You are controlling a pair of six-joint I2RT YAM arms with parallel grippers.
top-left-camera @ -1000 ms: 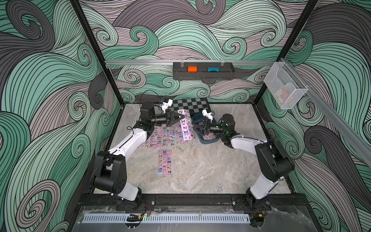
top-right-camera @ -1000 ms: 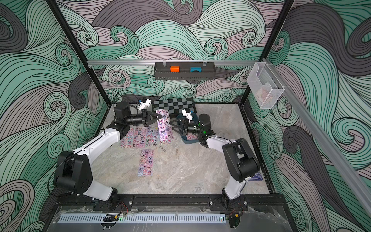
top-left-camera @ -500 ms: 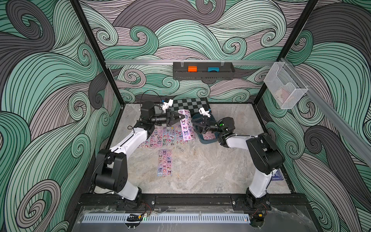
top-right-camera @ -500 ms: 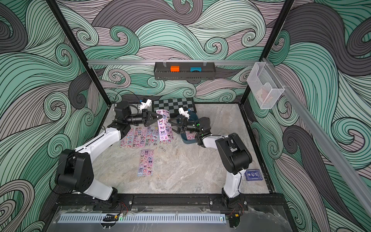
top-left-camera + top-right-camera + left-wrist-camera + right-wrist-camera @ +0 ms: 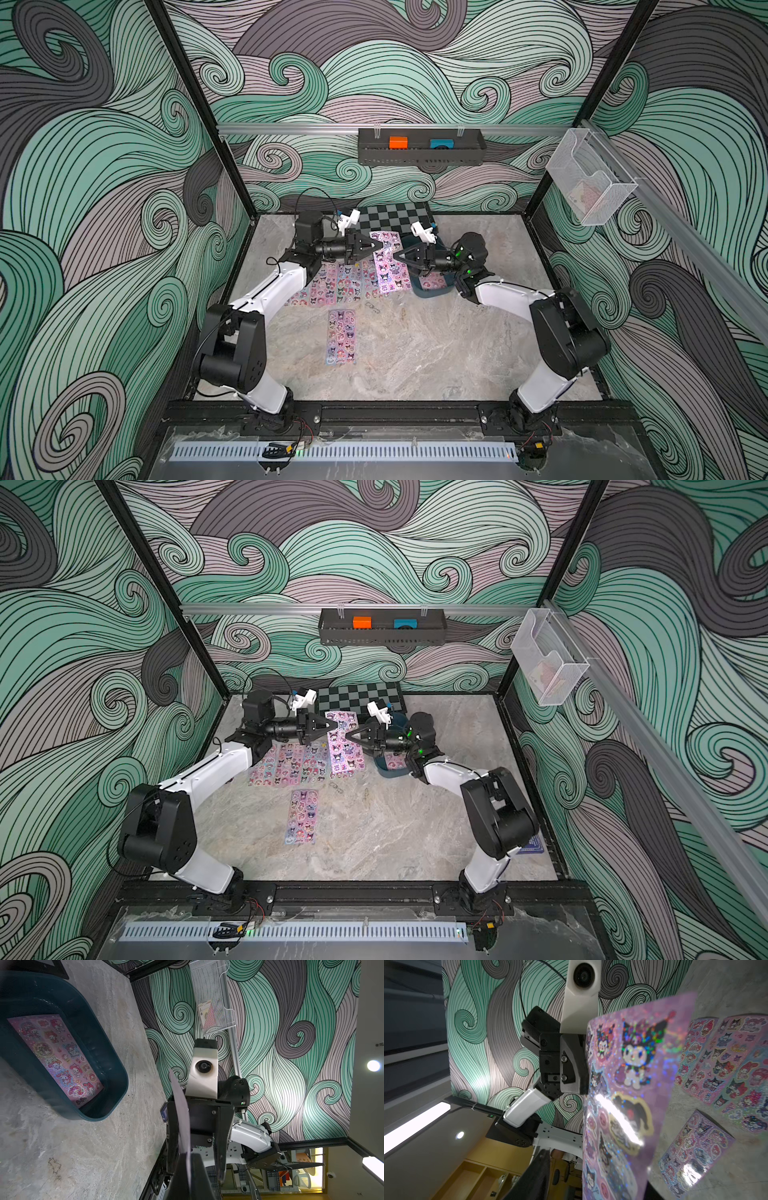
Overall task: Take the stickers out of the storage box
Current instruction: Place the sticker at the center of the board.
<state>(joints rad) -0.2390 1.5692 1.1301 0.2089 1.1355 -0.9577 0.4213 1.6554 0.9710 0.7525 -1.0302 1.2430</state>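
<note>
Change: right tool (image 5: 397, 257) nearer held sticker sheet (image 5: 388, 266) than a second ago, narrowed from wide to half-open.
Left tool (image 5: 375, 246): clamped on sheet's edge; arm low, stretched across bench (image 5: 415, 357).
Right tool: astride opposite edge, not pinching; forearm level over storage box (image 5: 432, 294), pointing at left tool.
Stickers (image 5: 56, 1057): one flat inside storage box; others on bench beside it.

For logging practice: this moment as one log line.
left gripper: shut on sticker sheet; right gripper: open around it; storage box: one sheet inside
</note>
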